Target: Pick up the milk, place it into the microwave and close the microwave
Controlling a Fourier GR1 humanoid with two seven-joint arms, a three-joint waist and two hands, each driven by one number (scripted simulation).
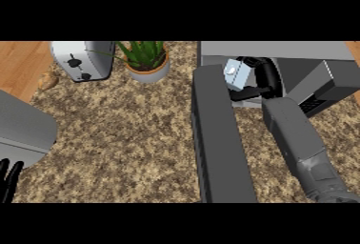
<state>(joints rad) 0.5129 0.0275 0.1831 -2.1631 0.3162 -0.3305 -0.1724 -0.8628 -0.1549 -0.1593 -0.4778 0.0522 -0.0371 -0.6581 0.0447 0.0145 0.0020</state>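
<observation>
Microwave (309,71): far right on the tabletop, grey box, cavity open toward the near-left.
Microwave door (219,143): swung wide open, a long dark slab running from the cavity's left edge toward the near side.
Microwave contents: milk carton and the fingers of the right robot hand, both at the cavity's mouth; deeper interior dark, cannot tell more.
Milk (236,74): pale blue-white carton, at the left part of the microwave opening, just right of the door's far end.
Milk orientation: tilted, not upright; long axis leaning with the top toward the far side and slightly right; whether the base touches the cavity floor cannot be told.
Right robot hand (257,82): black, curled round the milk from the right side, thumb below the carton, gripping it.
Right forearm (299,143): grey, coming in from the near right, slanting far-left to the microwave mouth, beside the open door and apart from it.
Left robot hand (10,178): at the near left edge, fingers straight and pointing up, holding nothing, resting.
Tabletop (126,138): speckled brown stone surface; wooden strip at the far left.
Potted plant (146,61): far centre, pale round pot holding dark soil and green spiky leaves, well left of the microwave.
Toaster (84,59): far left, silver, just left of the pot, dark knobs on its near face.
Small brown item (48,81): left of the toaster, near the wooden strip, too unclear to name.
Grey rounded object (25,126): at the left edge, near side, partly cut off.
</observation>
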